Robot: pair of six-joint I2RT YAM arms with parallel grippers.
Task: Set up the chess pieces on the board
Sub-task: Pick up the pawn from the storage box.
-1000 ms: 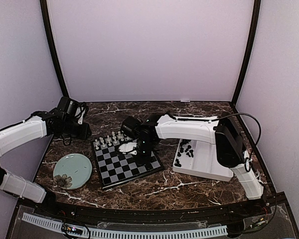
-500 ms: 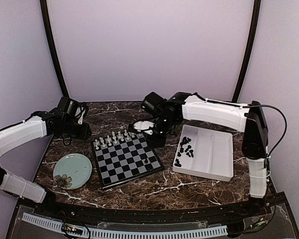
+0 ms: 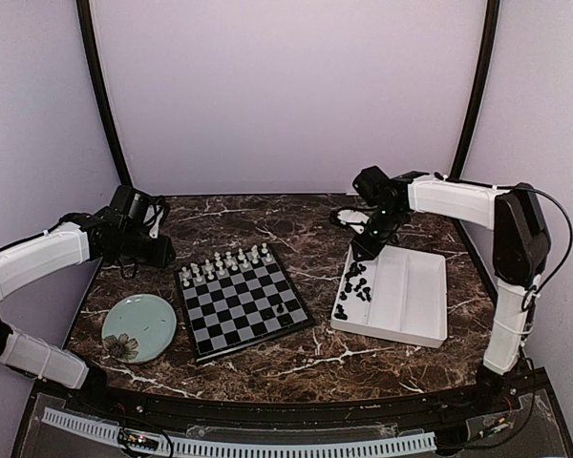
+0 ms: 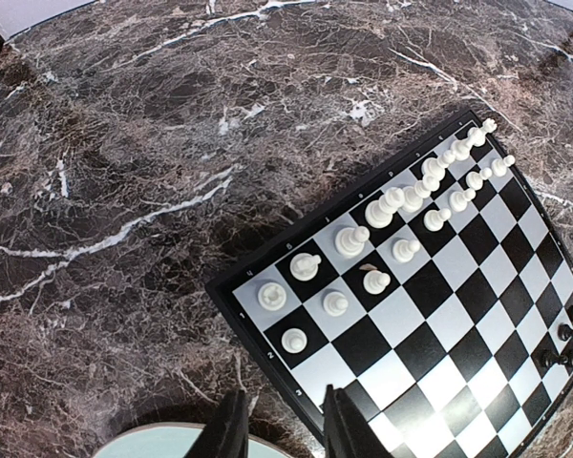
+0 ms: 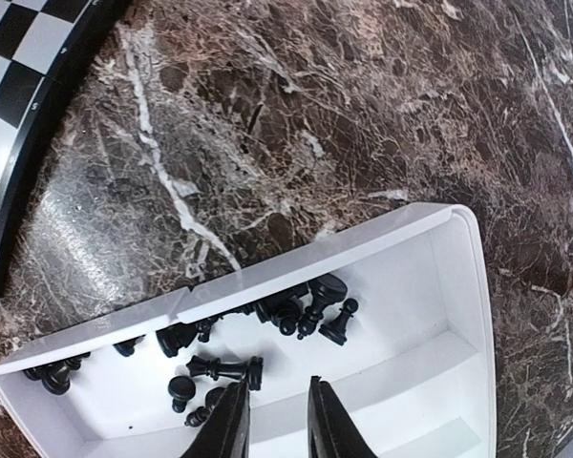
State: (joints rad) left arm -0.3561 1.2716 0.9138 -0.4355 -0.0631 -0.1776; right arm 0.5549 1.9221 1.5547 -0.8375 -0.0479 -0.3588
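Note:
The board (image 3: 234, 320) lies left of centre. The white chess pieces (image 3: 227, 264) stand in two rows along its far side and show in the left wrist view (image 4: 392, 205). A few black pieces (image 3: 282, 308) stand near its right corner. Several black pieces (image 3: 355, 284) lie loose in the white tray (image 3: 411, 296). My right gripper (image 3: 361, 250) hovers over the tray's far left corner, jaws apart and empty (image 5: 272, 420), just above the black pieces (image 5: 306, 310). My left gripper (image 3: 162, 253) hangs left of the board, open and empty (image 4: 279, 429).
A round pale-green plate (image 3: 138, 326) sits left of the board, its rim below my left gripper (image 4: 172, 447). The tray's wall (image 5: 363, 243) runs across the right wrist view, with the board's corner (image 5: 19, 86) at upper left. Dark marble table, walls all round.
My right arm has swung from over the board's near right part to above the tray. A black piece now stands where it was. The left arm has not moved.

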